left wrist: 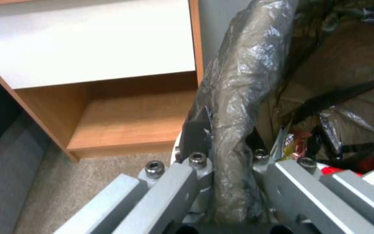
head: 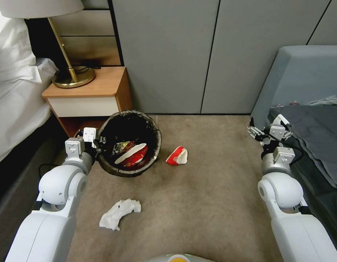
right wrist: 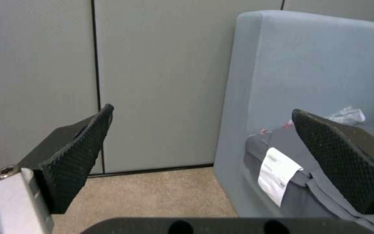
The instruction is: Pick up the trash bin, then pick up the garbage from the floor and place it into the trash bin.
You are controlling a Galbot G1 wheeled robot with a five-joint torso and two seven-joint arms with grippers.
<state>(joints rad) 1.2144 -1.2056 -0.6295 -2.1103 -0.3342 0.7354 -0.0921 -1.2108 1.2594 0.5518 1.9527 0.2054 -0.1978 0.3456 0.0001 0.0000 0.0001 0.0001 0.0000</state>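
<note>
Task status: bin pickup looks done. The trash bin (head: 130, 143) sits left of centre, held at its left rim by the left gripper (head: 97, 143), just in front of the wooden nightstand (head: 90, 96). I cannot tell from the head view whether the bin is lifted clear of the floor (head: 212, 189) or resting on it.

Contents so far: a crushed red-and-white cup (head: 133, 154) and at least 1 yellow wrapper (head: 119, 147) lie inside the dark bag liner. So part of the garbage is judged collected.

Remaining on the carpet, 2 items:
- 1 red-and-white crushed cup (head: 177, 155), just right of the bin, apart from it.
- 1 crumpled white tissue (head: 119, 214), nearer the robot, in front of the bin and well apart from it.

Left gripper: closed down on the bin's bag-covered rim (left wrist: 234, 97). In the left wrist view the rim runs up between the 2 fingers (left wrist: 193, 136), 1 outside the wall, 1 inside, both pressed against the plastic film. Grip reads as firm, though the liner is slippery and could shift.

Right gripper (head: 271, 131): raised at the far right, beside the grey sofa (head: 303, 76). Pads (right wrist: 76, 152) spread wide, nothing between them; wall panels and carpet are visible through the gap. It touches nothing.

Judgement: roughly midway; 2 pickups left, and the right arm is free for them.
</note>
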